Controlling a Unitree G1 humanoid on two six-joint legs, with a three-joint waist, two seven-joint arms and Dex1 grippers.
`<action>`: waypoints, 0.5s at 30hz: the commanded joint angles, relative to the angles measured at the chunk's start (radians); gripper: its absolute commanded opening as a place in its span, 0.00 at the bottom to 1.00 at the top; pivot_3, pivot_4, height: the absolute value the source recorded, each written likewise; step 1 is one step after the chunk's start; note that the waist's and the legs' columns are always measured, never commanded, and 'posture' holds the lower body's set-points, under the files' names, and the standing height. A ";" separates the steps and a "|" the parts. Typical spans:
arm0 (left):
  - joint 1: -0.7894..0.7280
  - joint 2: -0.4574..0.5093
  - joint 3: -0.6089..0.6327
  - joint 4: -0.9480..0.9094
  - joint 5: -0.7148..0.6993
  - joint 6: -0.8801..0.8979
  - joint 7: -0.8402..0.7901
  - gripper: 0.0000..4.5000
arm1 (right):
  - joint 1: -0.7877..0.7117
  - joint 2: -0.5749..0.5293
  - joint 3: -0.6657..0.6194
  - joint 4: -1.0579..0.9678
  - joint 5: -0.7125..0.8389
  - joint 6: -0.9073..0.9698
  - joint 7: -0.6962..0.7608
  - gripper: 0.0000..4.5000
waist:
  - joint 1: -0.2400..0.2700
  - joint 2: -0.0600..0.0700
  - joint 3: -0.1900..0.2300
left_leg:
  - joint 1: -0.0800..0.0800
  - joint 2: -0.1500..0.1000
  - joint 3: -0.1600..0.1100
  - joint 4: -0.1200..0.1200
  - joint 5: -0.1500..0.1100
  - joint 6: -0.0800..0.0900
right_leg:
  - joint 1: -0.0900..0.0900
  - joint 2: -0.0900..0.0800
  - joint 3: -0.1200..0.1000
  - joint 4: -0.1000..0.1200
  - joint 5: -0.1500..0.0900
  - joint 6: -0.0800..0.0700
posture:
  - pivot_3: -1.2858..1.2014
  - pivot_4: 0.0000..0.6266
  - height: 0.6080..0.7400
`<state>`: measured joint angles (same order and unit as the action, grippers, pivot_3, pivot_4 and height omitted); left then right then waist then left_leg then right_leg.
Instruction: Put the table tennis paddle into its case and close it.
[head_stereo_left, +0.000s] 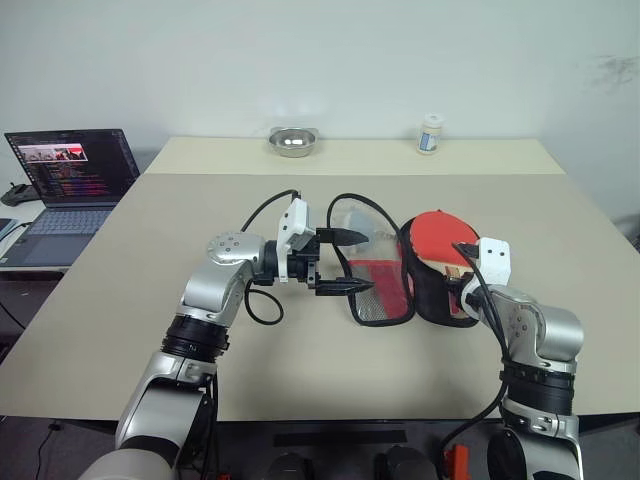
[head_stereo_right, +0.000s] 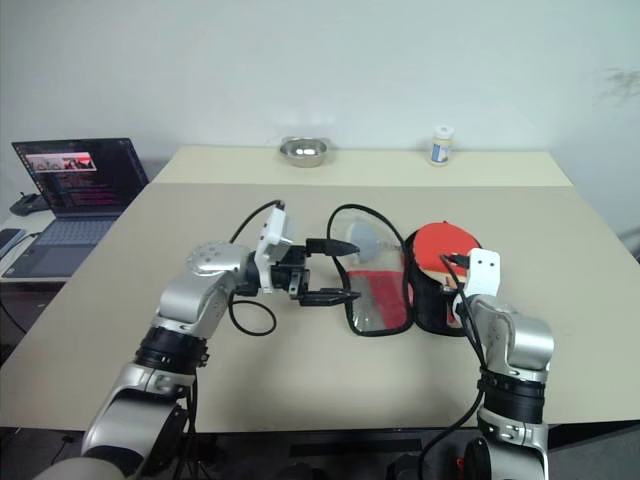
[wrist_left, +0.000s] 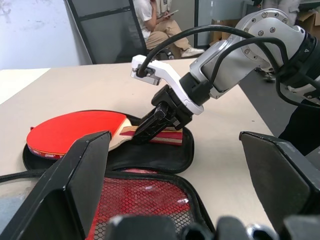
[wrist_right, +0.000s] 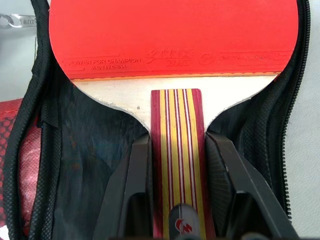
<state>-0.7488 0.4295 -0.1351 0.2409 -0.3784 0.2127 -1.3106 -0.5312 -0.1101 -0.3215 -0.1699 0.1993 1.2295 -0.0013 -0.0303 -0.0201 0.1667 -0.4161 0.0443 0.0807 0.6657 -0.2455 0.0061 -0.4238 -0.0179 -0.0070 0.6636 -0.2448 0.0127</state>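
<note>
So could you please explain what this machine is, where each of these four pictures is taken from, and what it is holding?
It is a humanoid robot with two arms. Two pictures come from cameras in its head, looking down over a table; the other two from cameras on each wrist. The right gripper, jaws shut, holds the table tennis paddle by its handle over the black half of the open case. The left gripper, jaws open, hangs beside the case's red mesh flap. A laptop, steel bowl and small bottle stand farther off.

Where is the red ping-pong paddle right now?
The table tennis paddle lies on the open case's black half, on the table's right side, its handle clamped by the right gripper.
</note>
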 joint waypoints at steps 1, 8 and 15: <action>0.004 0.017 0.017 -0.029 -0.002 0.001 0.007 1.00 | 0.002 0.013 0.003 -0.039 0.014 -0.019 -0.003 0.40 | 0.000 0.000 0.000 | 0.000 0.000 0.000 0.000 0.000 0.000 | 0.000 0.000 0.000 0.000 0.000 0.000 | 0.52 0.24 1.00; 0.026 0.050 0.019 -0.041 0.007 0.024 0.026 1.00 | 0.059 -0.009 0.054 -0.178 0.039 0.042 0.028 0.91 | 0.000 0.000 0.000 | 0.000 0.000 0.000 0.000 0.000 0.000 | 0.000 0.000 0.000 0.000 0.000 0.000 | 0.52 0.24 1.00; 0.055 0.094 0.021 -0.035 0.029 0.039 0.048 1.00 | 0.134 -0.126 0.100 -0.384 0.077 0.096 0.108 1.00 | 0.001 0.000 0.000 | 0.000 0.000 0.000 -0.001 0.000 0.000 | 0.000 0.000 0.000 0.000 -0.002 0.003 | 0.52 0.24 1.00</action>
<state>-0.6880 0.5140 -0.1330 0.2338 -0.3495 0.2552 -1.2696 -0.4038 -0.2227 -0.2132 -0.5064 0.2649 1.3267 0.0917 -0.0295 -0.0203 0.1666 -0.4160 0.0446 0.0802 0.6650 -0.2455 0.0061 -0.4239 -0.0180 -0.0074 0.6633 -0.2469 0.0162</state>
